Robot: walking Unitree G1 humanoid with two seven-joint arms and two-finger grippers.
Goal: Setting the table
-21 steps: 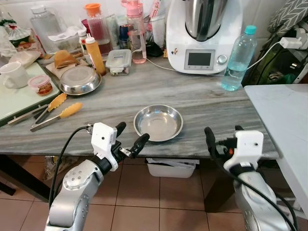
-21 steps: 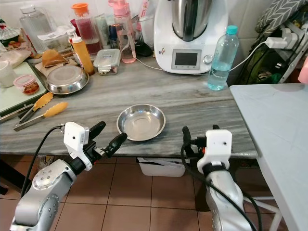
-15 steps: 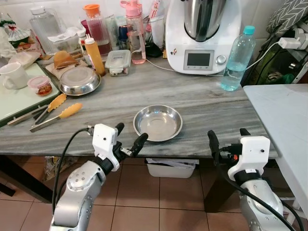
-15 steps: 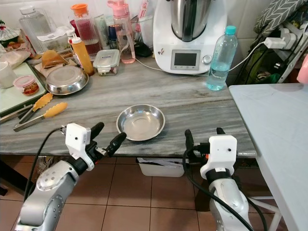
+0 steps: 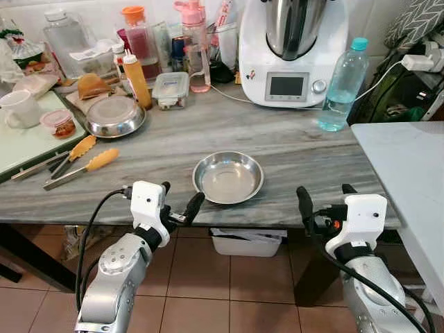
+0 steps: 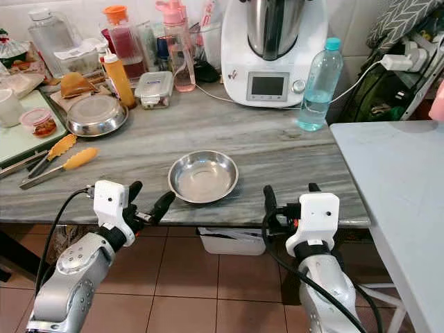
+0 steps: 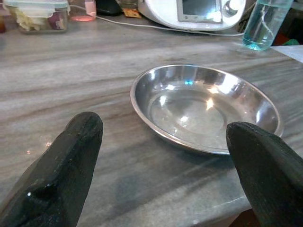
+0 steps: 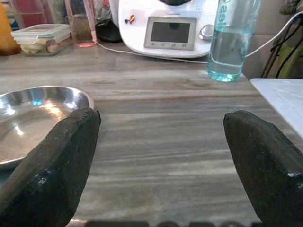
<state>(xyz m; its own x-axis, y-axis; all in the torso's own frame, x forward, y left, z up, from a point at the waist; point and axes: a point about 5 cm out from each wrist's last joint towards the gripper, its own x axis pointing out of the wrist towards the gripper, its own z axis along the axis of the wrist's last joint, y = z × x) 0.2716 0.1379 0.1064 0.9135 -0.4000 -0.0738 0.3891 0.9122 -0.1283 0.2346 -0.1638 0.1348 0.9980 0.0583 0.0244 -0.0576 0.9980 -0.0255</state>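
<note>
Left gripper, fingers apart, sits at seven o'clock of steel bowl; straddle the near rim squarely.

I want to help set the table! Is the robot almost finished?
Not nearly. Nothing looks set yet: the white table beside the counter is bare. Right now the left gripper is open beside the steel bowl near the counter's edge, not touching it. The right gripper is open, holding nothing. Picking up and placing remain.
</note>
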